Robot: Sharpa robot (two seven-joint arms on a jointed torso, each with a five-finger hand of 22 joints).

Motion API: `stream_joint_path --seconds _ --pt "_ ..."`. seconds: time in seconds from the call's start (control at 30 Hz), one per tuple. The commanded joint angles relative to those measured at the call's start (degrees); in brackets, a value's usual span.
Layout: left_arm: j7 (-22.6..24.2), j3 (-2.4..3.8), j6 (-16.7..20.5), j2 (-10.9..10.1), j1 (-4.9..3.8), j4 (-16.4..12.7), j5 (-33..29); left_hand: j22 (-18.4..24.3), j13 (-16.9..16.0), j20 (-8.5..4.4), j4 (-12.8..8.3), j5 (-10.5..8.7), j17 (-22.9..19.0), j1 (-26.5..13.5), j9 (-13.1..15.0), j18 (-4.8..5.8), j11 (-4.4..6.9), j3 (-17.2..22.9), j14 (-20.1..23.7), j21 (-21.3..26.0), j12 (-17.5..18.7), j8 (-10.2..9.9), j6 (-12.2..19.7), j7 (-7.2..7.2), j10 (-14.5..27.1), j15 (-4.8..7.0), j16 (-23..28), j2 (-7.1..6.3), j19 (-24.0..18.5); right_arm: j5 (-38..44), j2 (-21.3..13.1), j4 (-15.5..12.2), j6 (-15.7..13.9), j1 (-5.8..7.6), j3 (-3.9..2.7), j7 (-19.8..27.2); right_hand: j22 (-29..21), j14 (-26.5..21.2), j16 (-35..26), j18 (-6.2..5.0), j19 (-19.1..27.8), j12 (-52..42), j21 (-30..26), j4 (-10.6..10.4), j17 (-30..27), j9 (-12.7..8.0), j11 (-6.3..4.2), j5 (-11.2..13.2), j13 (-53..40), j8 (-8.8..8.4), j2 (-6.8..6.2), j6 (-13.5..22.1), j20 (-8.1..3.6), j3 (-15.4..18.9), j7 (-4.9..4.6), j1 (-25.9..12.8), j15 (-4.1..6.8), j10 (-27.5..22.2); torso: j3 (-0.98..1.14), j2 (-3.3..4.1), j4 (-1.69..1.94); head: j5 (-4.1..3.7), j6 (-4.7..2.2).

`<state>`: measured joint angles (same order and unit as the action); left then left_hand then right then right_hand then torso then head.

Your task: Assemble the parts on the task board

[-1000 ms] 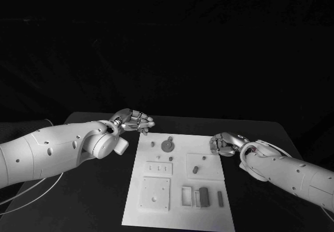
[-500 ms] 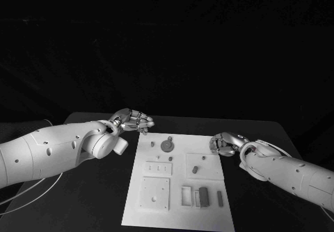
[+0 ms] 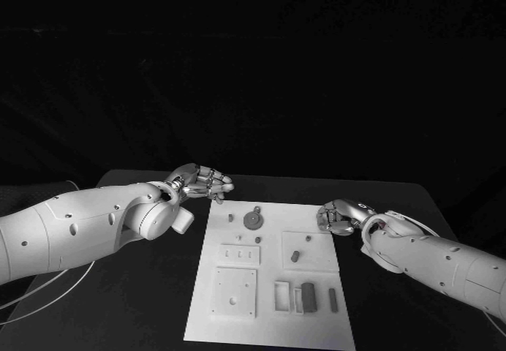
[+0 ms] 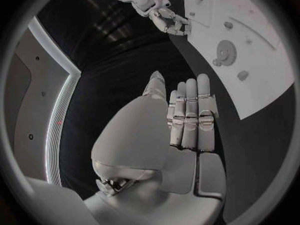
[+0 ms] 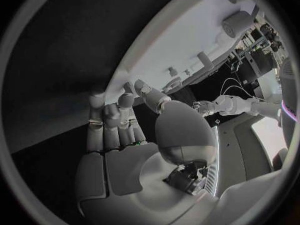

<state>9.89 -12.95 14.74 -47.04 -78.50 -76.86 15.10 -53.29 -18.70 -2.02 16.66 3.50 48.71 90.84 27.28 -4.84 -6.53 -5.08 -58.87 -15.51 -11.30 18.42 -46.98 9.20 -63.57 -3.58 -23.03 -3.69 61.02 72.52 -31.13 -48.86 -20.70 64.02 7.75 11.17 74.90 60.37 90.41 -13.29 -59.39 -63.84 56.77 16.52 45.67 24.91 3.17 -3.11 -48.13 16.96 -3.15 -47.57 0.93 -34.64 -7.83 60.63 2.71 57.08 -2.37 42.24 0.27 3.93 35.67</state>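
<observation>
From the head view I see the task board [image 3: 269, 281] lying in the middle of the worktop [image 3: 137, 292], its grey parts [image 3: 253, 218] spread over it, including a gear-like disc near its far edge. My left hand [image 3: 200, 183] hovers off the board's far left corner, fingers curled in, empty. My right hand [image 3: 343, 217] sits at the board's right edge, fingers curled, nothing in them. No writing is legible.

Left wrist view: fingers [image 4: 190, 112] folded together, the board [image 4: 262, 85] beyond.

Right wrist view: fingers [image 5: 109, 122] bent beside the board's edge [image 5: 181, 40].
</observation>
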Motion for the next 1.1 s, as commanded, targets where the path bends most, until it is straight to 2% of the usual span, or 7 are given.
stream_joint_path --seconds 0.03,0.5,0.93,1.0,1.1 --pt "0.5 0.07 -0.7 0.0 -0.09 -0.2 0.1 -0.1 -0.1 -0.03 0.1 0.38 0.1 0.0 0.0 -0.61 0.04 0.1 -0.3 0.4 0.4 -0.2 -0.1 0.34 -0.6 -0.08 0.2 0.31 0.1 0.9 0.1 0.0 -0.6 -0.02 0.01 -0.2 0.7 -0.1 0.3 -1.71 0.0 -0.2 0.4 -0.1 -0.1 0.1 -0.52 -0.1 0.1 0.41 0.73 -2.0 -0.46 -0.4 -1.24 -0.1 0.53 -0.1 0.00 0.00 -0.01 -0.01 0.04" --pt "0.4 0.08 -0.8 -0.1 -0.14 -0.3 0.2 -0.1 -0.1 -0.03 0.1 0.38 0.1 0.1 0.0 -0.61 0.05 0.1 -0.4 0.4 0.4 -0.2 -0.1 0.32 -0.6 -0.07 0.2 0.31 0.2 1.7 0.0 0.0 -0.7 -0.02 0.01 -1.0 0.7 0.2 0.3 -1.71 -0.1 0.0 0.4 -0.1 -0.1 0.7 -1.42 -0.2 0.3 1.60 1.91 -4.4 -0.62 -0.8 -0.28 -0.5 1.32 0.4 0.01 0.01 0.02 -0.05 0.11" --pt "-0.2 0.08 -0.6 -0.1 -0.15 -0.5 0.3 -0.1 -0.1 -0.04 0.1 0.38 0.1 0.1 0.0 -0.62 0.06 0.1 -0.4 0.4 0.4 -0.2 -0.2 0.33 -0.6 -0.06 0.2 0.34 0.2 1.9 -0.1 -0.2 -1.6 -0.02 0.01 -1.2 0.7 0.2 0.3 -1.71 -0.2 0.1 0.5 0.0 -0.1 0.9 -1.61 -0.2 0.4 1.81 2.04 -4.9 -0.68 -0.9 -0.08 -0.4 1.51 0.5 0.09 -0.02 -0.06 -0.13 0.18" --pt "-1.2 0.08 0.2 -0.2 -0.16 -0.7 0.5 -0.2 0.0 -0.06 0.1 0.38 0.1 0.0 0.0 -0.63 0.02 0.1 -0.5 0.4 0.5 -0.3 -0.2 0.50 -0.6 -0.04 0.2 0.36 0.3 2.4 -0.2 -0.5 -1.9 -0.01 0.01 -1.3 0.7 0.3 0.3 -1.71 -0.2 0.1 0.5 0.0 -0.1 0.9 -1.63 -0.2 0.4 1.82 2.03 -4.9 -0.69 -0.9 -0.06 -0.4 1.54 0.5 0.10 -0.02 -0.07 -0.46 0.07" --pt "-2.1 0.08 0.1 -0.3 -0.16 -0.8 1.4 -0.3 -0.1 -0.13 0.1 0.38 0.3 -0.5 0.1 -0.66 0.01 0.2 -0.8 0.3 0.7 -0.3 -0.4 1.14 -0.7 0.07 0.1 0.59 0.6 2.7 -0.6 -1.2 -2.4 0.02 0.00 -1.7 0.7 0.3 0.3 -1.71 -0.1 0.1 0.5 0.1 -0.1 1.0 -1.67 -0.2 0.4 1.84 1.97 -4.9 -0.72 -0.9 -0.02 -0.3 1.58 0.5 0.08 -0.03 -0.10 -0.42 -0.06"
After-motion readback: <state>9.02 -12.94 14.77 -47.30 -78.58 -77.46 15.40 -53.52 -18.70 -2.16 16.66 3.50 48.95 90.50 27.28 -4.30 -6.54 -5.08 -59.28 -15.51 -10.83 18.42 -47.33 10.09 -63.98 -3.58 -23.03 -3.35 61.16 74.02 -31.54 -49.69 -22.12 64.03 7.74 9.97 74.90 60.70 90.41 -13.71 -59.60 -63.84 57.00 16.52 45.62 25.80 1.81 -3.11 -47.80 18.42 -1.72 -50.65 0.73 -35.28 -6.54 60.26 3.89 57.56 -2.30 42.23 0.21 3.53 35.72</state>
